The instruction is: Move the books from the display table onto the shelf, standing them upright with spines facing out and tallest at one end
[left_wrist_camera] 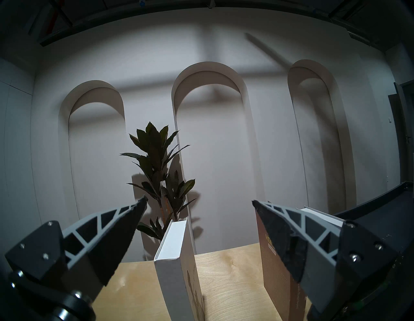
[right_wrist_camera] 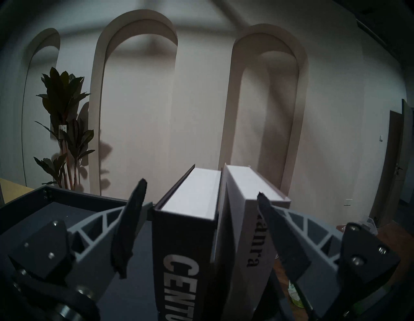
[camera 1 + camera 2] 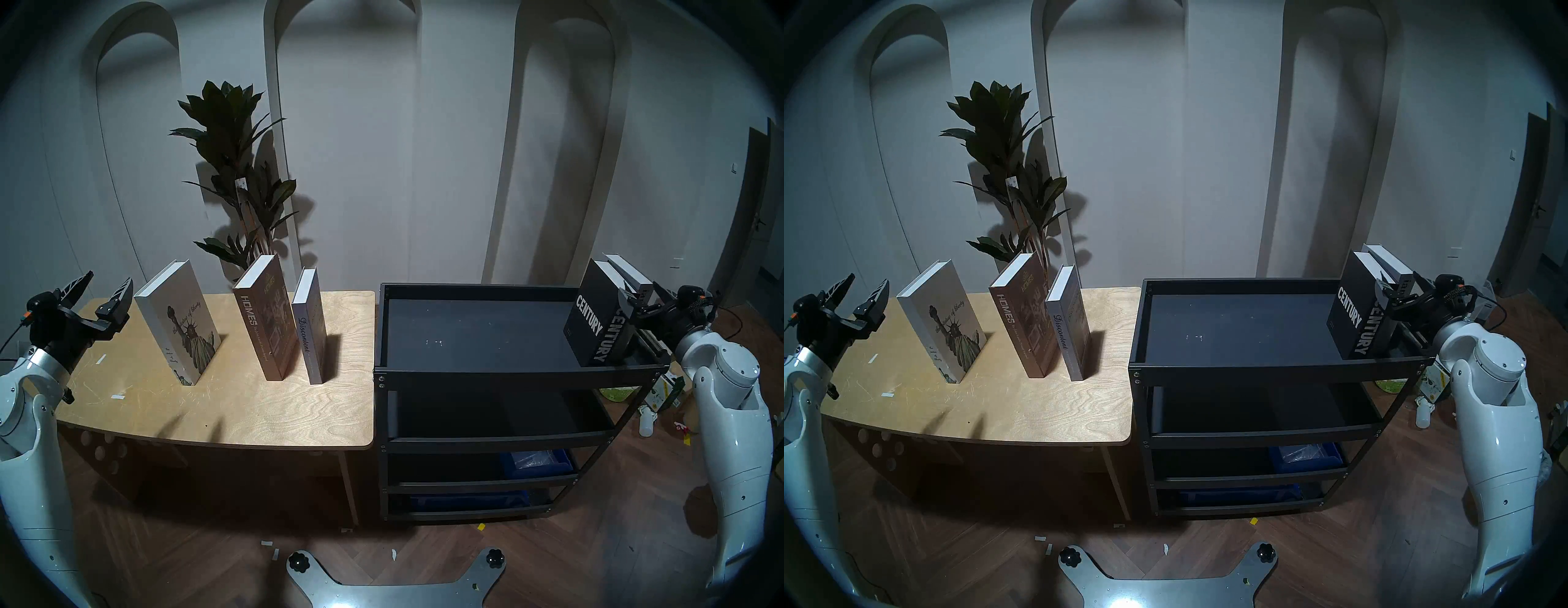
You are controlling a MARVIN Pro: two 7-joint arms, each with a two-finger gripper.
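From the head cameras, the wide light plywood worktop (image 3: 263, 407) carries three upright hardcovers: the white Statue of Liberty book (image 3: 180, 322), the brown "HOMES" book (image 3: 265, 318) and the grey "Discontent" book (image 3: 311, 327), set apart in a row and tilted back a little. Just beside the worktop stands the black metal multi-tier shelf cart (image 3: 509, 373); at the right end of its top tray the black "CENTURY" book (image 3: 594, 322) stands upright, spine out, with the grey "ianra" book (image 3: 1390, 263) just behind it (partly hidden). The left gripper (image 3: 99, 297) hovers near the worktop's left end, jaws spread and empty. The right gripper (image 3: 640, 299) sits at the two shelved books.

Left wrist view: spread jaws frame the white book, with the brown book behind the right finger (image 1: 291, 235) — neither is touched.

Right wrist view: the jaws stand wide on either side of both spines, pinching nothing — the grey spine lies just beside the right finger (image 2: 282, 235). A dark leafy potted plant (image 2: 65, 125) stands by the arched wall.
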